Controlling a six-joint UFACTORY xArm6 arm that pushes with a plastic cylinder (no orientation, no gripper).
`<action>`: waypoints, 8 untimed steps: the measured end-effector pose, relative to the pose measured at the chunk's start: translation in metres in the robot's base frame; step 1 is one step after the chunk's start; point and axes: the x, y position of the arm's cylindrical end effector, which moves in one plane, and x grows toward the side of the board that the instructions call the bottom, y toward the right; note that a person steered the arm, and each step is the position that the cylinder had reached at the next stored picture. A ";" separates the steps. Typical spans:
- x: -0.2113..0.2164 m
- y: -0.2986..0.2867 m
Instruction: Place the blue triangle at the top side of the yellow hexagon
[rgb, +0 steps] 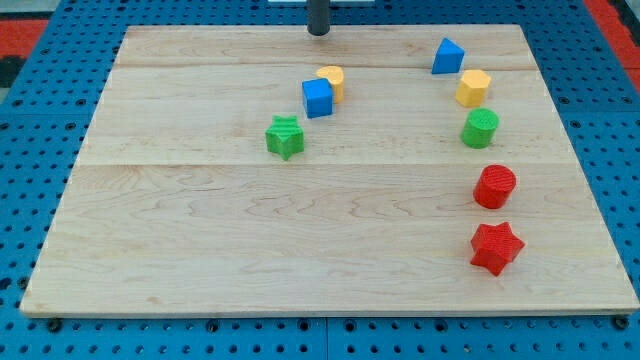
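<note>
Red star (497, 247) nearest; no legible writing anywhere.

My tip (318, 31) at view's top centre, rod upright.

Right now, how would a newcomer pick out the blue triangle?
Follow the column of blocks down the wooden board's right side. The blue triangle tops it, above-left of the yellow hexagon. The blue cube sits mid-board instead.
</note>
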 end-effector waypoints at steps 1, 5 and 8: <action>0.000 -0.002; 0.033 0.076; 0.061 0.156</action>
